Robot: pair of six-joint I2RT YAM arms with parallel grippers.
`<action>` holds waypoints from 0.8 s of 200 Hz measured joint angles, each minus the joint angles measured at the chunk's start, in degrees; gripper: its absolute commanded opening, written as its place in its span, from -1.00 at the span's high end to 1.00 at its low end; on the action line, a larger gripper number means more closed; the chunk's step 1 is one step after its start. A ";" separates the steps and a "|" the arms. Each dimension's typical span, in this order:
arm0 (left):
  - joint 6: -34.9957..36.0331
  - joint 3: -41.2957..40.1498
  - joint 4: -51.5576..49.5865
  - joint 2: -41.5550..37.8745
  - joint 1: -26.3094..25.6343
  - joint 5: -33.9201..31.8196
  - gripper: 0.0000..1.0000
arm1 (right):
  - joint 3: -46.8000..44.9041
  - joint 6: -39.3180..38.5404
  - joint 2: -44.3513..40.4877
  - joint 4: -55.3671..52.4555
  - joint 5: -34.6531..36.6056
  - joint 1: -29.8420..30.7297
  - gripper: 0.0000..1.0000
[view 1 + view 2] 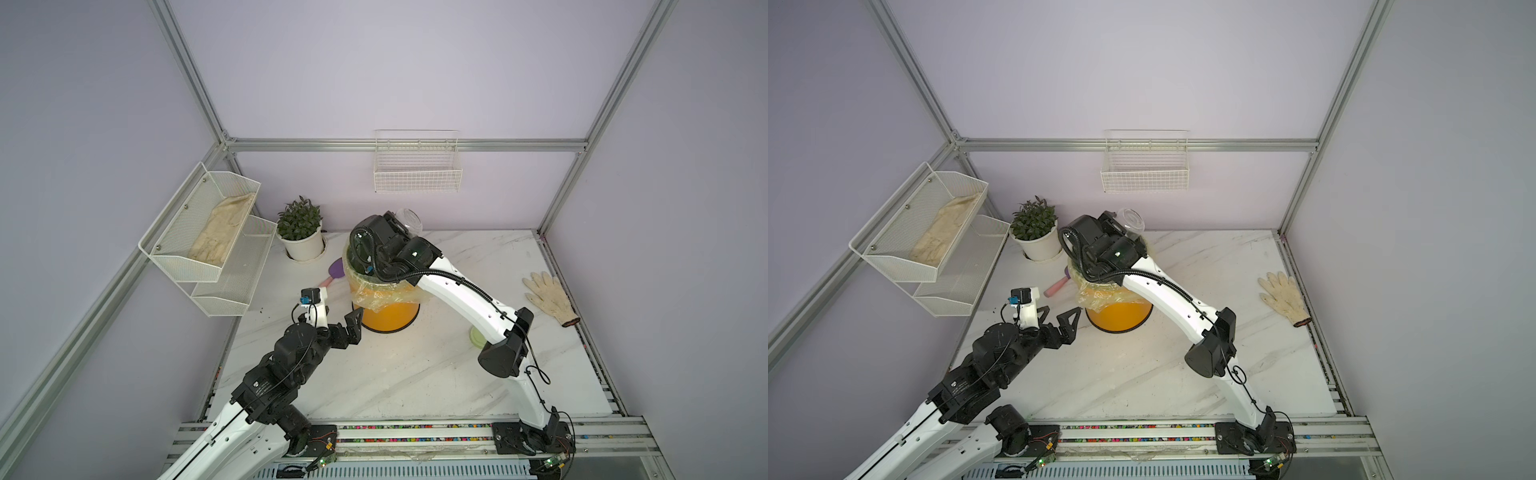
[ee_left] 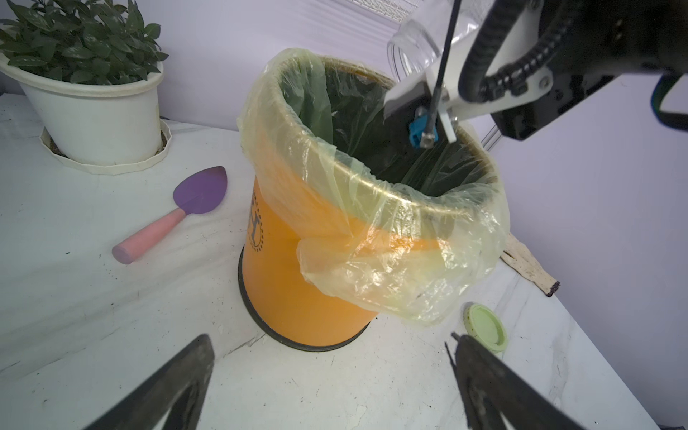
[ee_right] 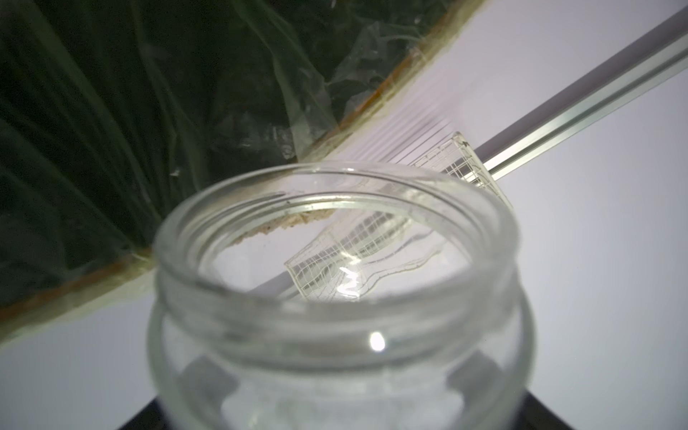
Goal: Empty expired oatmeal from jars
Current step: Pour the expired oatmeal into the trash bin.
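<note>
Jar (image 3: 337,298), clear glass and lidless, hangs tipped over the far rim of the orange bin (image 2: 298,279), its mouth toward the yellow liner (image 2: 391,238) and its base showing in both top views (image 1: 409,220). The wall shows straight through the glass. The right gripper (image 1: 400,225) clamps the jar's body. The pale green lid (image 2: 486,327) lies flat on the marble table (image 1: 415,374) by the bin's base. The left gripper (image 2: 335,387) hovers near the bin's front, fingers (image 2: 178,383) spread wide and gripping nothing. Beside the bin lie a purple trowel (image 2: 178,212) and a potted plant (image 2: 93,111); a work glove (image 1: 548,297) sits well apart.
</note>
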 measured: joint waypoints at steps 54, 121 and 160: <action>0.00 0.02 -0.46 -1.07 0.00 -0.04 -1.00 | -10.93 5.57 -5.90 -0.26 0.52 0.17 0.96; 0.02 1.14 -0.46 -0.22 0.00 -0.02 -1.00 | -1.88 6.99 -3.87 -4.37 -3.32 0.83 0.95; 0.00 1.36 -0.46 0.04 0.00 0.02 -1.00 | -2.97 11.21 -4.31 -7.58 -1.49 0.83 0.94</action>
